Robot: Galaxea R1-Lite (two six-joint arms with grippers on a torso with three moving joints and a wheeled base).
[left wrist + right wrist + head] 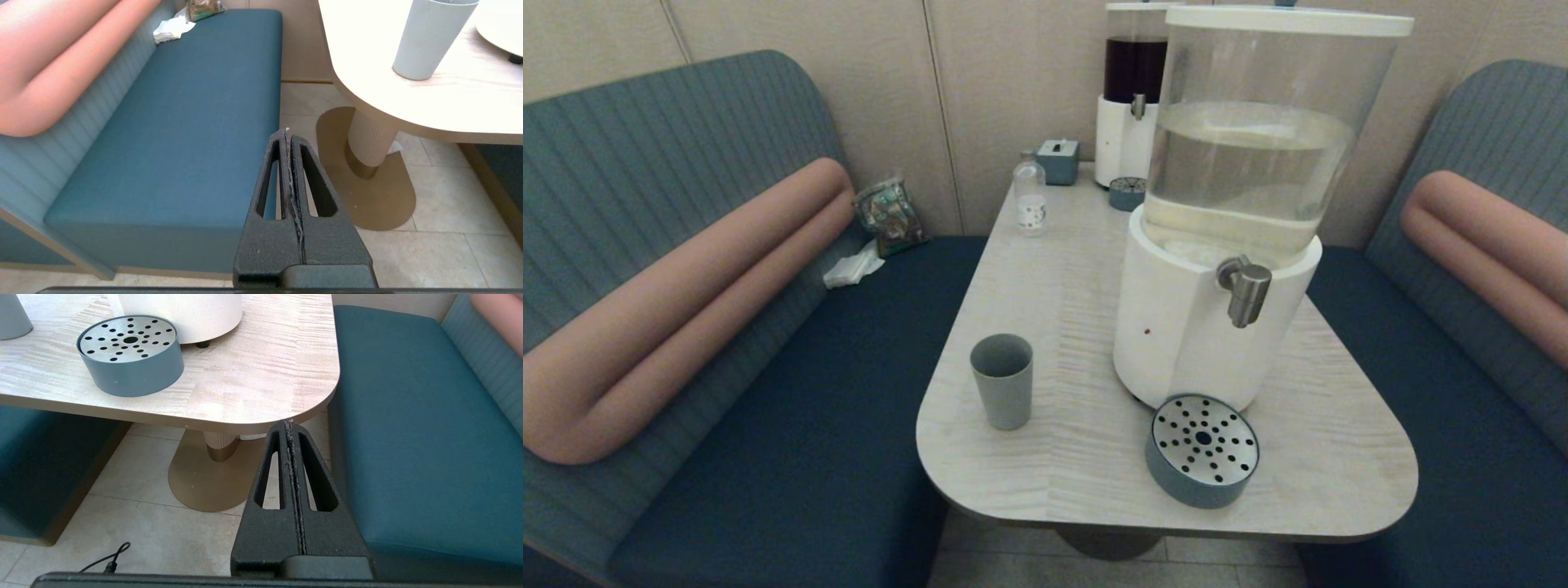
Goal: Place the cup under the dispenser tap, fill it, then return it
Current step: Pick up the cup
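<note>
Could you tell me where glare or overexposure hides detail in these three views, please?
Left wrist view: the table is washed out to near white around the cup. Right wrist view: the tabletop grain stays readable, as do the drip tray holes. Head view: even light, only soft reflections on the dispenser tank.

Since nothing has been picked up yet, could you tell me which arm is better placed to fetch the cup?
Probably the left. The cup stands on the table's left side, and the left hand, shut and empty below table height, sees it close by. The right hand, also shut, faces the drip tray.
</note>
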